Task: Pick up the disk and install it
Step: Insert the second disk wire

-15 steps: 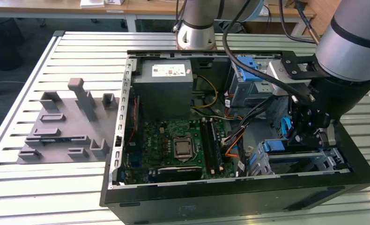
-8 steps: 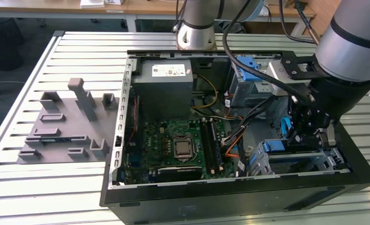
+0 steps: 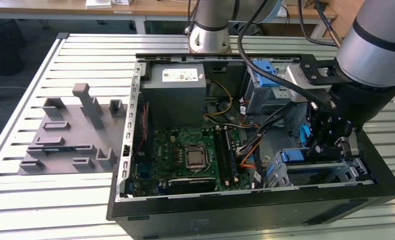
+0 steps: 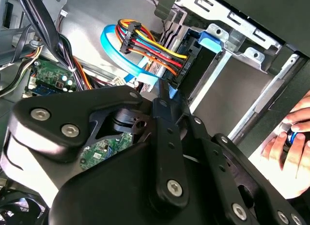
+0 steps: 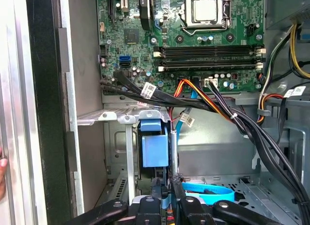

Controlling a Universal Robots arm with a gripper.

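The gripper [image 5: 168,186] is pinching narrow on the edge of the disk [image 5: 154,150], which is standing on edge, its blue plastic rail showing, inside the one silver sheet-metal cage [image 5: 121,119]. The cage is sitting in the open black case [image 3: 251,210], which is also holding one green motherboard [image 5: 193,55] with a square metal socket [image 5: 206,9], one grey power-supply box [image 3: 177,82] and bundles of black, orange and yellow cables [image 5: 213,101]. One person's hands are holding a small dark-blue thing beside the case.
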